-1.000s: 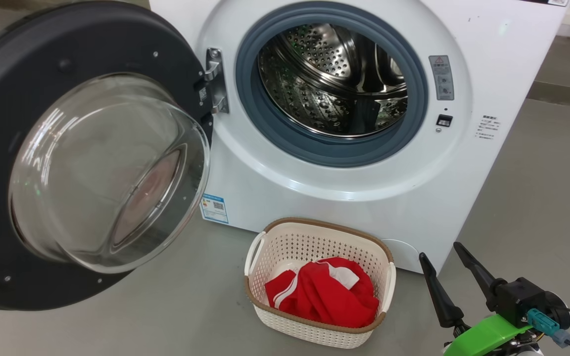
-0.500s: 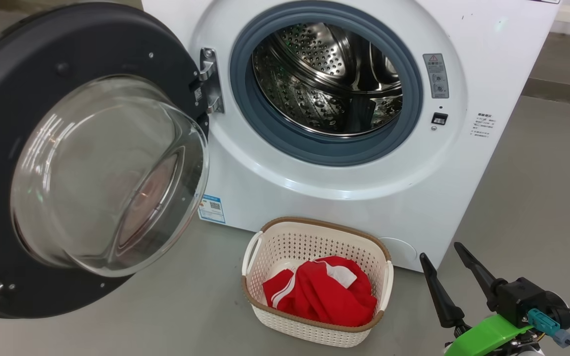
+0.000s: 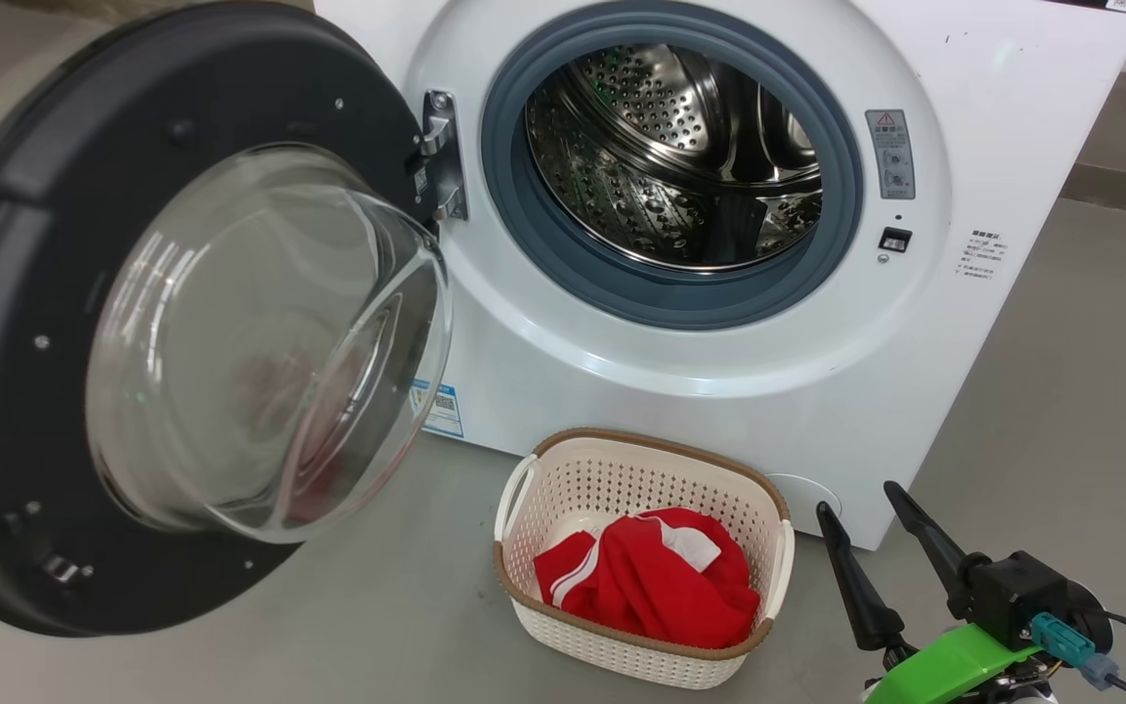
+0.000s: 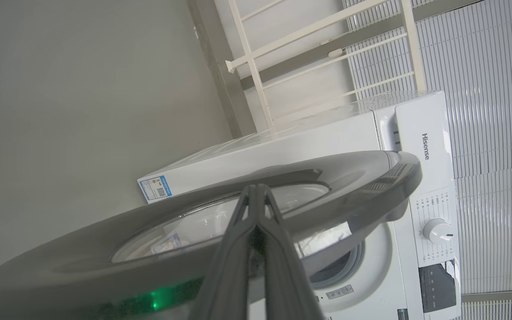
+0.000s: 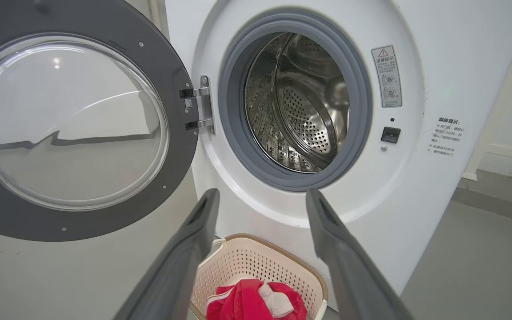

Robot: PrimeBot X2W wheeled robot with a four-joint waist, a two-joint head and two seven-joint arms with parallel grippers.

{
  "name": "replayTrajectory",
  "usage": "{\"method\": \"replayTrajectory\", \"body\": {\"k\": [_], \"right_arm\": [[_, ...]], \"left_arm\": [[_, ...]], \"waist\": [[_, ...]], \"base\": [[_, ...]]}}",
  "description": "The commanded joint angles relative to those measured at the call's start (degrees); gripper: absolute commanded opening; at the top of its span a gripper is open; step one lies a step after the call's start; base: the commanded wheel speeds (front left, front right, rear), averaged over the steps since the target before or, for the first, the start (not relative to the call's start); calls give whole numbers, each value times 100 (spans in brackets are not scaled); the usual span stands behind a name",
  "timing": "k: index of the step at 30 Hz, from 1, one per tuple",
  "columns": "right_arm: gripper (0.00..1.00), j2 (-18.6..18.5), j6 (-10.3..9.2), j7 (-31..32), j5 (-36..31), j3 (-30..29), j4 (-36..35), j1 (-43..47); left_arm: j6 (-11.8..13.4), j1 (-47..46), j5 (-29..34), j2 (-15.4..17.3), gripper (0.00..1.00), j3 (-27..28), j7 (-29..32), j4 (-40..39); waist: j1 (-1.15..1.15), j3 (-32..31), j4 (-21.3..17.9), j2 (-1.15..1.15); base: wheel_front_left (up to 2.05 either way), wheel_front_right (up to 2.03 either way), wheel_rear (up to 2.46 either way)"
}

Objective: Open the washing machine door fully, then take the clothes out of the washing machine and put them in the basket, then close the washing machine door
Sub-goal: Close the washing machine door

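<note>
The washing machine (image 3: 680, 362) stands with its steel drum (image 3: 680, 156) bare. Its door (image 3: 182, 88) hangs open on the left hinge, glass bowl facing me. The red clothes (image 3: 651, 577) lie in the cream basket (image 3: 612, 489) on the floor before the machine. My right gripper (image 3: 856, 499) is open and holds nothing, just right of the basket; in the right wrist view the gripper (image 5: 261, 195) points at the drum above the basket (image 5: 256, 262). My left gripper (image 4: 256, 189) is shut, its tips against the door's (image 4: 349, 178) glossy outer face.
Grey floor surrounds the machine. A blue label (image 3: 441, 409) sits low on the machine's front, behind the door. A white railing (image 4: 256, 66) and slatted blinds stand behind the machine (image 4: 282, 155) in the left wrist view.
The door has swung a little toward the machine, and the head view has shifted. The right gripper stays open beside the basket.
</note>
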Motion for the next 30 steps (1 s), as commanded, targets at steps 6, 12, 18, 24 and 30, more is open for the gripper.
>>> {"method": "replayTrajectory", "body": {"k": [6,12,18,24,30], "right_arm": [[100,-19,37,-37,54,128,-117,-53],[100,11,37,-37,62,98,-115,-35],[100,28,37,-37,64,49,-125,-23],[100,40,37,-37,57,44,-119,-35],[100,64,37,-37,72,16,-127,-57]], "left_arm": [[-98,357,-256,-152,0,119,329,-571],[-16,717,-485,-470,0,236,585,-1325],[216,1196,-642,-882,0,271,874,-2393],[512,1711,-728,-1372,0,182,1186,-3664],[868,2040,-979,-1741,0,66,1448,-4764]], "waist": [[0,0,15,0],[0,11,-11,0],[0,53,-39,0],[0,99,-85,0],[0,146,-119,0]], "base": [[0,0,0],[0,0,0],[0,0,0],[0,0,0],[0,0,0]]}}
